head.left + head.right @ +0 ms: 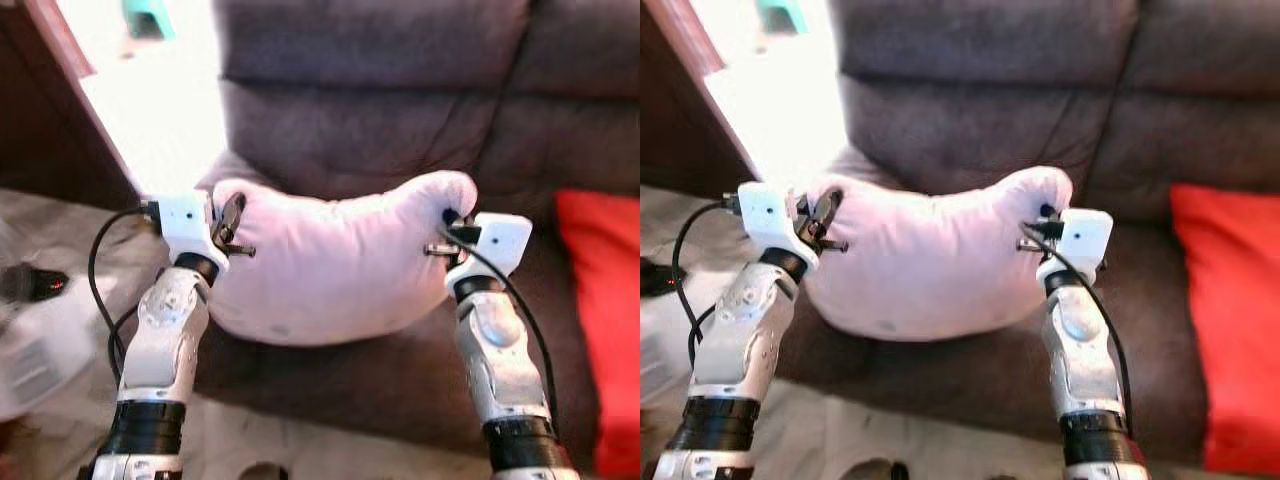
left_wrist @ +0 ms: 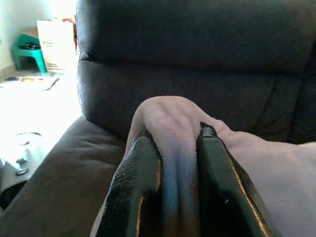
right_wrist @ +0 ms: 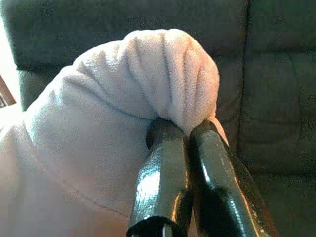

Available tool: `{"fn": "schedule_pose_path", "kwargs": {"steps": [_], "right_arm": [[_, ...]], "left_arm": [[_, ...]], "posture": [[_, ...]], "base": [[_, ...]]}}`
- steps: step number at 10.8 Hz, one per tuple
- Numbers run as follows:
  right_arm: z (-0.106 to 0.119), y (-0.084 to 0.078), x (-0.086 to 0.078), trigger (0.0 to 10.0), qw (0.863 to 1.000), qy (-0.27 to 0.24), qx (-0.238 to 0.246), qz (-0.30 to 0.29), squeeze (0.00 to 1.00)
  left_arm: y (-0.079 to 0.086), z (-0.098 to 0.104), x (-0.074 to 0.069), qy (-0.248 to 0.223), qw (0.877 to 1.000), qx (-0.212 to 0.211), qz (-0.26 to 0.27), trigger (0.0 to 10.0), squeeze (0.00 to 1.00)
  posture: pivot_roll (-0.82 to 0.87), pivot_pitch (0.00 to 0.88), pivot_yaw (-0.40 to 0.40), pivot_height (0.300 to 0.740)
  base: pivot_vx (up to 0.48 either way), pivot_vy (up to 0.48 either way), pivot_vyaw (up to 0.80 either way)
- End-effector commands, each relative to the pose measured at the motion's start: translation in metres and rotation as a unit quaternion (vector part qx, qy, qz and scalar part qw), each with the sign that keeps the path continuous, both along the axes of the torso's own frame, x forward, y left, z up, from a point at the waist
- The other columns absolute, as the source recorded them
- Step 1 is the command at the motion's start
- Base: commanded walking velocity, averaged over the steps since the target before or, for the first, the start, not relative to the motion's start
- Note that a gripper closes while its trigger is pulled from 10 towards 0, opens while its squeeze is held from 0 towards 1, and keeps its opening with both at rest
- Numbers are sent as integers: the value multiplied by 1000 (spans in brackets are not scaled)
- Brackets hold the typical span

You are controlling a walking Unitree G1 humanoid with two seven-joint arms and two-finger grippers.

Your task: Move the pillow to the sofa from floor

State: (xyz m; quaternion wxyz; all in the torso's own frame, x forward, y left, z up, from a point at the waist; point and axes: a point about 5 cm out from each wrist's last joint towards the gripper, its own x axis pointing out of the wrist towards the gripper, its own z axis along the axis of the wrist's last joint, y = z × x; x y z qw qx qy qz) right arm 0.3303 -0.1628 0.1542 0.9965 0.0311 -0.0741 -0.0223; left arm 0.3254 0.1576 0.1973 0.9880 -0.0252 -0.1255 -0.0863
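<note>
A pale pink pillow [image 1: 330, 260] hangs between my two arms, over the seat of the dark grey sofa [image 1: 400, 120]. My left gripper [image 1: 232, 222] is shut on the pillow's left corner. In the left wrist view the pink fabric [image 2: 173, 123] bunches up between the black fingers [image 2: 136, 182]. My right gripper [image 1: 452, 222] is shut on the pillow's right corner. The right wrist view has the pinched corner [image 3: 168, 74] bulging above the fingers [image 3: 163, 177]. The pillow sags in the middle, close to the seat cushion; I cannot tell if it touches.
A red cushion [image 1: 600, 300] lies on the sofa seat at the right. A wooden panel [image 1: 50, 90] stands at the left, beside a bright sunlit floor [image 1: 150, 90] with a green stool [image 2: 27, 49]. A dark object [image 1: 30, 283] lies on the floor at left.
</note>
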Motion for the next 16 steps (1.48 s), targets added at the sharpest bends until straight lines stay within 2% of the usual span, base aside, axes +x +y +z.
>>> {"fn": "schedule_pose_path", "kwargs": {"steps": [1,9,10,11,12,14,15,16], "right_arm": [[16,12,2,10000,999,-35,0,22,0],[14,12,0,10000,999,-29,-2,28,0],[13,13,0,10000,999,-26,-2,31,0],[6,16,3,10000,999,-8,-9,41,0],[2,18,7,10000,999,3,-11,46,0],[11,25,29,10000,997,9,-1,72,0],[16,30,41,10000,996,14,-18,83,0],[24,38,51,10000,995,10,-12,99,0]], "left_arm": [[4,17,-2,-39,999,3,3,10000,0],[12,18,-1,-39,999,5,20,10000,0],[16,18,0,-36,999,12,35,10000,0],[26,17,4,-34,996,9,79,10000,0],[29,17,6,-32,995,-2,93,10000,0],[28,17,7,-28,995,-13,93,10000,0],[24,15,7,-23,997,-14,77,10000,0],[25,12,5,-18,996,-7,84,10000,0]], "posture": [[149,166,28,740],[148,168,27,740],[147,166,27,740],[145,162,25,740],[147,158,22,740],[151,155,15,740],[163,154,6,740],[172,154,0,740]], "base": [[277,0,0],[319,0,0],[349,0,0],[0,0,0],[0,0,0],[0,0,0],[0,0,0],[0,0,0]]}}
